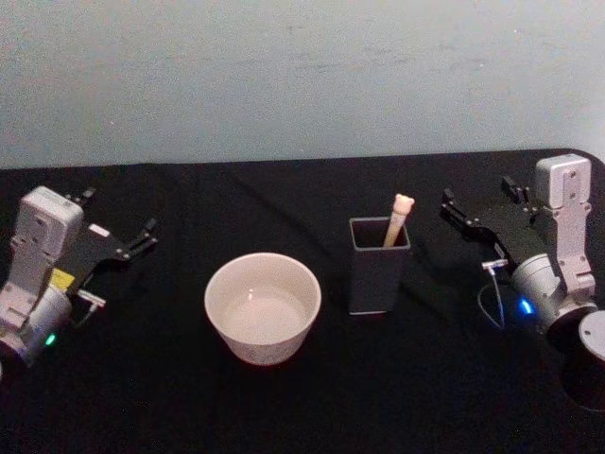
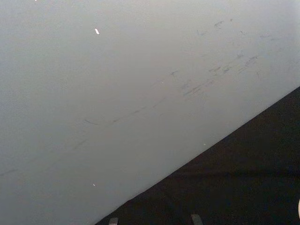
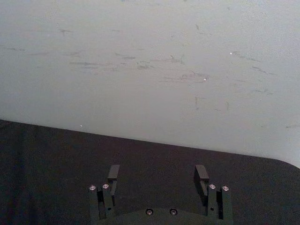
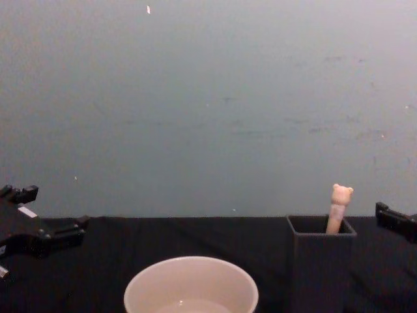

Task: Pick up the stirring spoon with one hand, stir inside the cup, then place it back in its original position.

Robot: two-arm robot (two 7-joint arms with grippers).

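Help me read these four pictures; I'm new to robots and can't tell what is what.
You see a two-armed robot at a black table. One picture looks down from its head, one forward from its chest, two from its wrists. The left gripper and right gripper rest at the table's sides, fingers open, holding nothing. Between them stands a wide off-white cup; beside it, toward the right arm, a dark grey square holder with the bear-topped stirring spoon standing inside. The wrist pictures mostly face the wall.
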